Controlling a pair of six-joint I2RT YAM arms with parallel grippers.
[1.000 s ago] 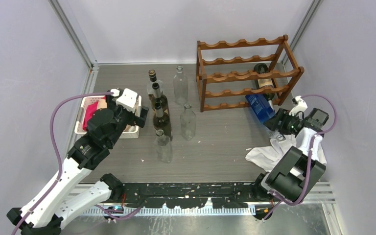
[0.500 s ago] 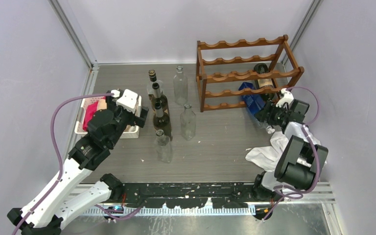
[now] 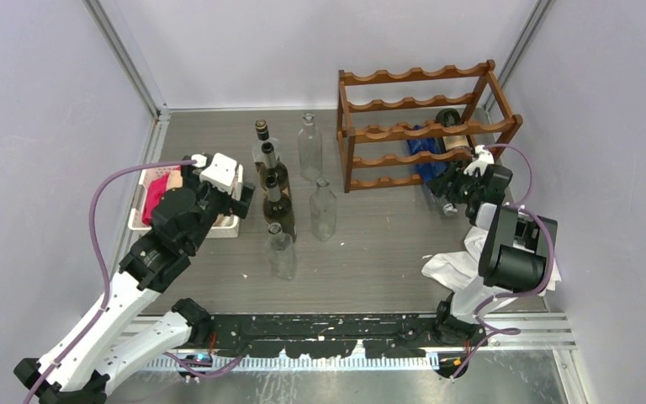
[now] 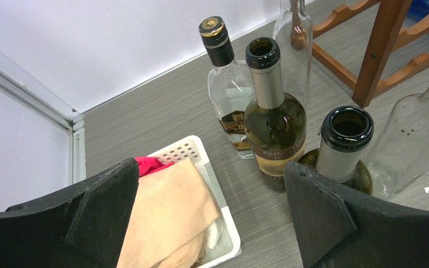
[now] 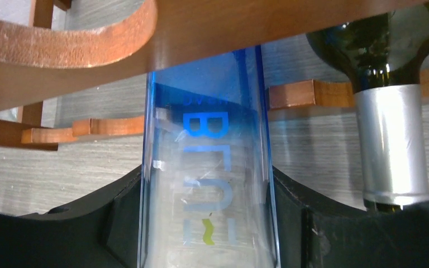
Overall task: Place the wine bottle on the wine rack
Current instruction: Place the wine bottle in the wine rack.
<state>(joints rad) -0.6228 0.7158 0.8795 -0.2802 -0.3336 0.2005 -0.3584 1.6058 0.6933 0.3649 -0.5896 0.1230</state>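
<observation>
Wine bottle (image 5: 206, 167) of blue glass, held firmly by the right gripper (image 3: 461, 182), reaches into the wine rack (image 3: 404, 130) beside a dark bottle (image 5: 394, 128); the left gripper (image 4: 209, 173) is wide, holding nothing.

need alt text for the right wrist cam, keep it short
The right gripper clamps a blue translucent bottle between its black fingers, the bottle's far end passing under a scalloped rail of the reddish-brown wine rack. To its right a dark bottle with a silver foil neck lies in the rack. The grey wood-grain table shows behind.
</observation>
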